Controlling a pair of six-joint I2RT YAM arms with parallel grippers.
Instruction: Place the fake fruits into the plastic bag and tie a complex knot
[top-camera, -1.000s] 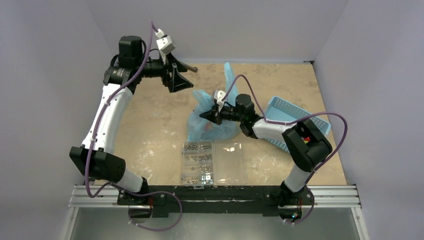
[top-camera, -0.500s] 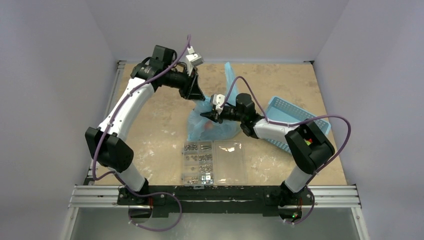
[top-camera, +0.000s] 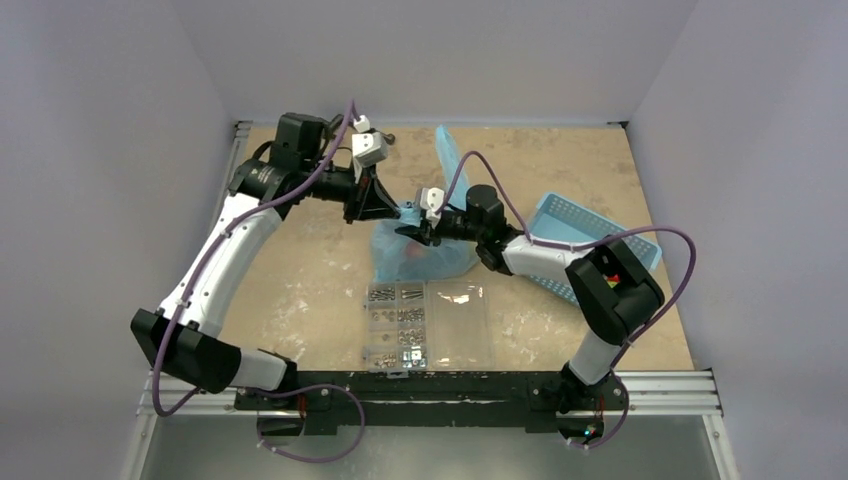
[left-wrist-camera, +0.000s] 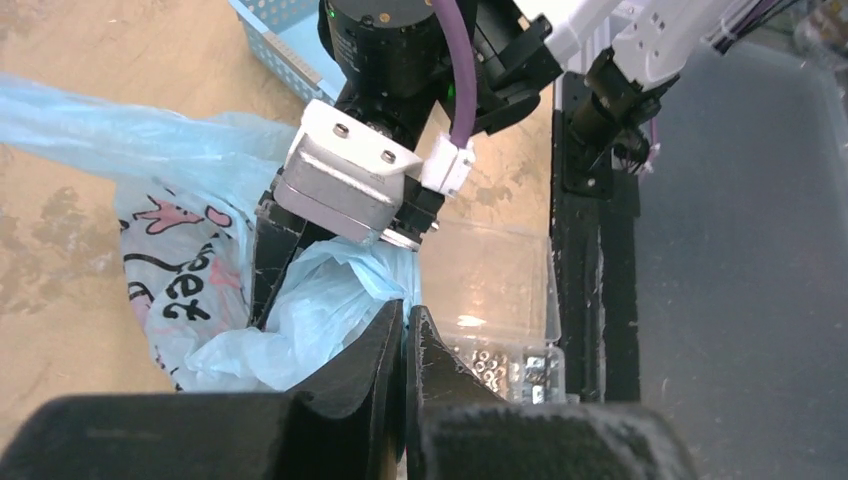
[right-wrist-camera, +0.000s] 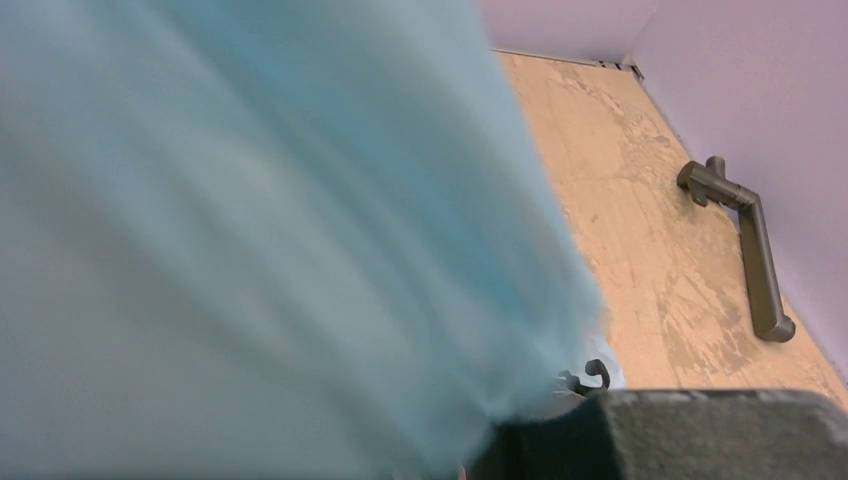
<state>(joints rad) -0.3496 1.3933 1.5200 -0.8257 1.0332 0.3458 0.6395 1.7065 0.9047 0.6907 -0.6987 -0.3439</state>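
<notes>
1. The plastic bag (top-camera: 430, 258) sits at the middle of the tabletop (top-camera: 300, 260), just beyond the compartment box (top-camera: 465, 322). Its film is light blue with a pink and black print.
2. Bag contents: a pinkish-red patch shows through the film. I cannot tell whether it is fruit or print.
3. The compartment box lies at the near edge and holds screws (top-camera: 398, 320) in its left-hand cells.
4. The basket (top-camera: 575, 215) lies toward the right edge. The right arm partly covers it, so its contents cannot be determined.
5. Orientation: one loose handle strip (top-camera: 449, 150) points to the far edge. The bag's long axis runs near to far.
6. The left gripper (top-camera: 397, 211) is at the bag's top. Its jaws are clenched on a fold of film.
7. The right gripper (top-camera: 408, 230) is against the same bunched top. Film drapes over its camera, so I cannot tell the state of its jaws.
</notes>
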